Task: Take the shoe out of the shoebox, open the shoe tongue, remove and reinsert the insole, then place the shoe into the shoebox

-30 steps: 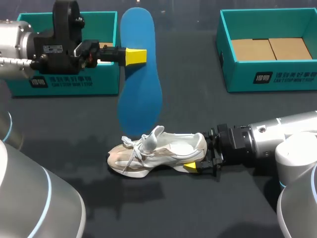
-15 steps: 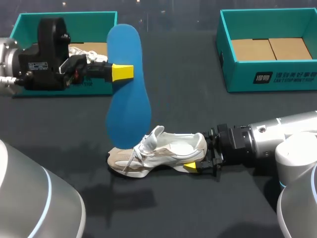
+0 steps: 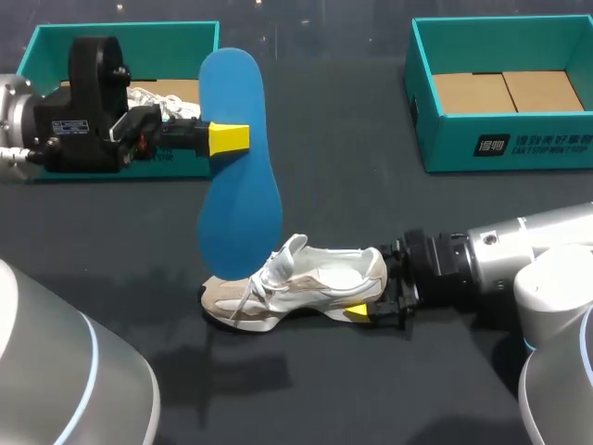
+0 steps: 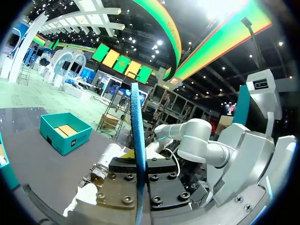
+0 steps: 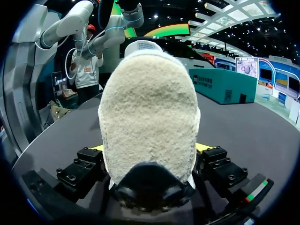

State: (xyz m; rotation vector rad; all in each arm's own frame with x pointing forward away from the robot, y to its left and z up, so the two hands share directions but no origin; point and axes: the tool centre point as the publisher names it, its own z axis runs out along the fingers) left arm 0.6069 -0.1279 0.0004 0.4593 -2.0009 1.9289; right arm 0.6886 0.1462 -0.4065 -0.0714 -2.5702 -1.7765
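My left gripper (image 3: 230, 138) is shut on a blue insole (image 3: 239, 167) and holds it in the air on edge, above the table's left middle. In the left wrist view the insole (image 4: 137, 140) stands as a thin blue blade clamped between the fingers of the left gripper (image 4: 138, 157). A white and beige shoe (image 3: 306, 283) lies on the dark table, toe to the left, tongue and laces pulled up. My right gripper (image 3: 375, 292) is at its heel. In the right wrist view the fleecy heel (image 5: 149, 112) sits between the spread fingers of the open right gripper (image 5: 149, 147).
A teal shoebox (image 3: 120, 37) stands at the back left behind my left arm, with white paper or a second shoe (image 3: 153, 95) in it. Another teal box (image 3: 505, 153) with a brown cardboard floor stands at the back right.
My left arm carried the insole to the left and slightly lower, then held still. The shoe has stayed in place, with my right gripper still at its heel.
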